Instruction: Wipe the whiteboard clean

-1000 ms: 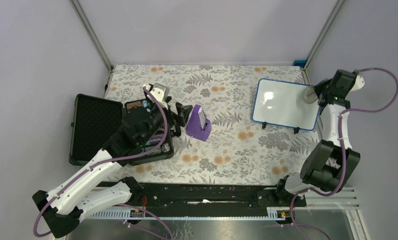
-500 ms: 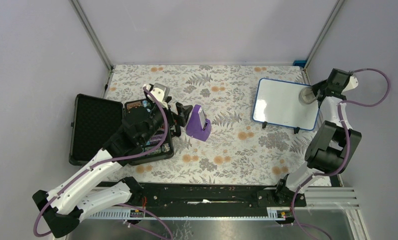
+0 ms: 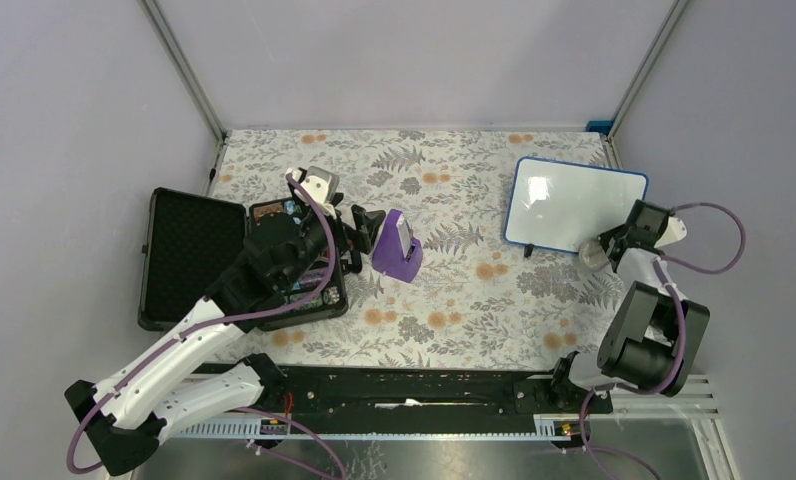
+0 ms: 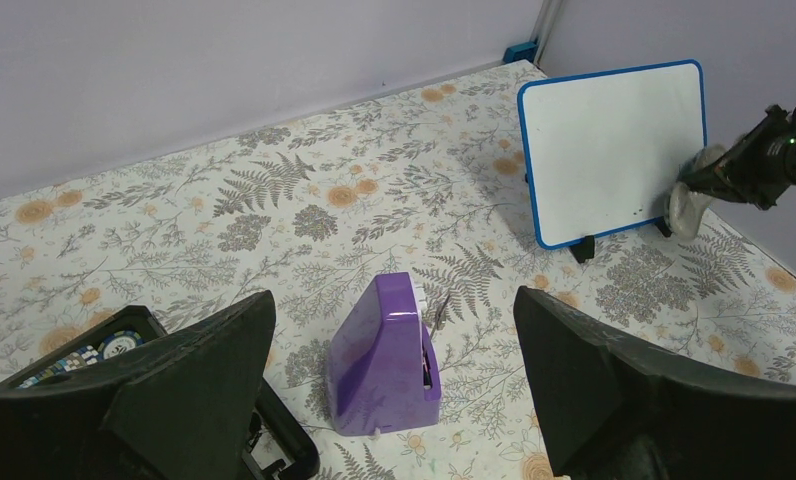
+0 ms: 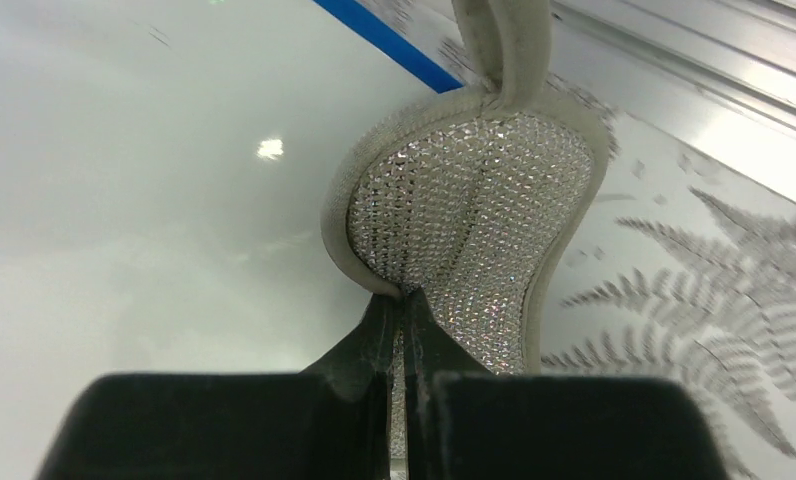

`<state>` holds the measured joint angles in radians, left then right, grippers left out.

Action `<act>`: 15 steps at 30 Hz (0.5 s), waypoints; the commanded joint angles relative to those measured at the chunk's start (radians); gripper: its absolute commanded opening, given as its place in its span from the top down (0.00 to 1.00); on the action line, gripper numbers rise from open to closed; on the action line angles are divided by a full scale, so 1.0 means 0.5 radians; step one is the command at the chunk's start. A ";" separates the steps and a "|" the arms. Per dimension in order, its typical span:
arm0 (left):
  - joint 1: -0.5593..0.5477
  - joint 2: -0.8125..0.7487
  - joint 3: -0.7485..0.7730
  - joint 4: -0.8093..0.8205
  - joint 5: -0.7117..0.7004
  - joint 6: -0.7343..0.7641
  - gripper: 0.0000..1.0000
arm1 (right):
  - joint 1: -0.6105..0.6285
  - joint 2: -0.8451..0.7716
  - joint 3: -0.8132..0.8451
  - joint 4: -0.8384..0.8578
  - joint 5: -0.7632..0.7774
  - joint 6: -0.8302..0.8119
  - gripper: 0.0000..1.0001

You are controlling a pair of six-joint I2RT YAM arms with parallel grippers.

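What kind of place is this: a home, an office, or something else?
Probably a robot test cell in a lab, not a home: plain walls with metal frame posts, a floral tablecloth, and a left arm and right arm bolted to one rail.

Overhead rear view, wrist views forward, whiteboard (image 3: 572, 208) shared

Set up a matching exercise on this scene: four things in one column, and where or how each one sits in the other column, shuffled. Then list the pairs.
Things
1. whiteboard
2. grey cloth
3. purple stand
4. black case

Place or state
A. pinched in the right gripper
B. lying open at the left side of the table
C. standing at the far right
D. upright near the middle

Pairs: 1-C, 2-A, 3-D, 4-B
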<state>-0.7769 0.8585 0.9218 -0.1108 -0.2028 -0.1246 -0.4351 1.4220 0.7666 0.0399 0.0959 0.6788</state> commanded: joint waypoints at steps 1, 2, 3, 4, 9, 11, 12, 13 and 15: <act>-0.016 -0.051 -0.015 0.090 0.032 -0.012 0.01 | 0.005 -0.210 -0.041 -0.045 0.147 -0.074 1.00; -0.021 -0.050 -0.012 0.090 0.029 -0.012 0.01 | 0.005 -0.227 0.016 -0.060 0.147 -0.072 1.00; -0.023 -0.047 -0.012 0.089 0.028 -0.010 0.01 | 0.005 -0.230 0.090 -0.067 0.133 -0.068 1.00; -0.023 -0.046 -0.012 0.090 0.022 -0.009 0.01 | 0.005 -0.223 0.170 -0.067 0.102 -0.059 1.00; -0.023 -0.034 -0.011 0.090 -0.005 -0.003 0.01 | 0.008 -0.042 0.591 -0.116 -0.020 -0.008 1.00; -0.023 -0.036 -0.009 0.090 -0.009 0.001 0.01 | 0.006 0.097 0.817 -0.177 -0.036 -0.010 1.00; -0.023 -0.036 -0.009 0.089 -0.014 0.002 0.01 | 0.006 0.164 0.905 -0.224 -0.054 -0.013 1.00; -0.023 -0.037 -0.009 0.090 -0.012 0.001 0.01 | 0.005 0.228 0.988 -0.266 -0.066 -0.009 1.00; -0.023 -0.037 -0.009 0.090 -0.014 0.001 0.01 | 0.005 0.313 1.075 -0.279 -0.086 -0.007 1.00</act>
<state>-0.7841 0.8562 0.9218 -0.1108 -0.2058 -0.1242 -0.4347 1.5002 1.2205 -0.0471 0.0853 0.6704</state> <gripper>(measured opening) 0.989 0.025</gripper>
